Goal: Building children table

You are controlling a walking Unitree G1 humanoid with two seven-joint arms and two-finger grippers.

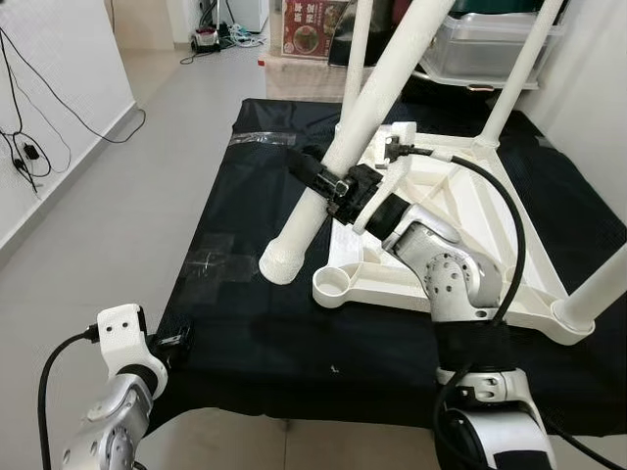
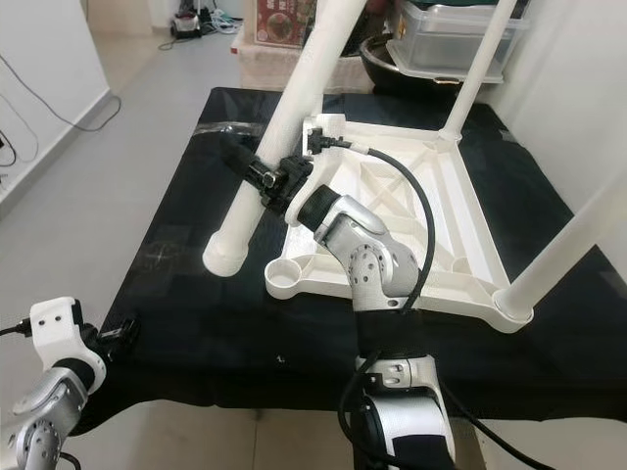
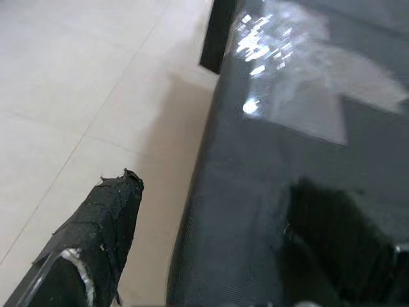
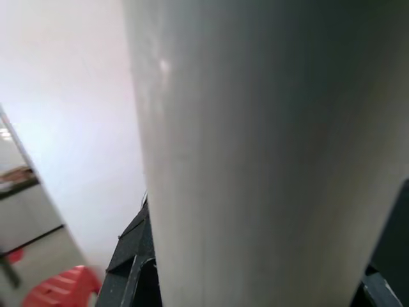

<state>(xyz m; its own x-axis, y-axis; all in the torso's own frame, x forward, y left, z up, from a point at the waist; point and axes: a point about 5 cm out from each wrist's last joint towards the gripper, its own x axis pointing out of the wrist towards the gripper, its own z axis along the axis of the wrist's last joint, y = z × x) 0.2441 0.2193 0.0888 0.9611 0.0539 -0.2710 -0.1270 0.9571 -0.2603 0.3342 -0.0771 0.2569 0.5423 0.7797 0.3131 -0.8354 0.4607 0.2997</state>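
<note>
A white table top (image 1: 460,250) lies upside down on the black-covered table (image 1: 245,333). Upright white legs stand in its corners, two at the back (image 1: 509,93) and one at the near right (image 1: 600,284). The near left corner socket (image 1: 334,284) is an open ring. My right gripper (image 1: 331,182) is shut on a loose white leg (image 1: 338,147), which slants down to the left, its lower end (image 1: 284,260) just left of that socket. In the right wrist view the leg (image 4: 255,153) sits between the fingers (image 4: 134,262). My left gripper (image 1: 174,343) hangs open at the table's near left edge, holding nothing.
A clear storage box (image 1: 490,44) and a printed carton (image 1: 313,24) stand behind the table. Cables (image 1: 24,147) hang on the left wall. Tape patches (image 1: 211,262) mark the black cloth. Bare floor (image 1: 118,215) runs along the left side.
</note>
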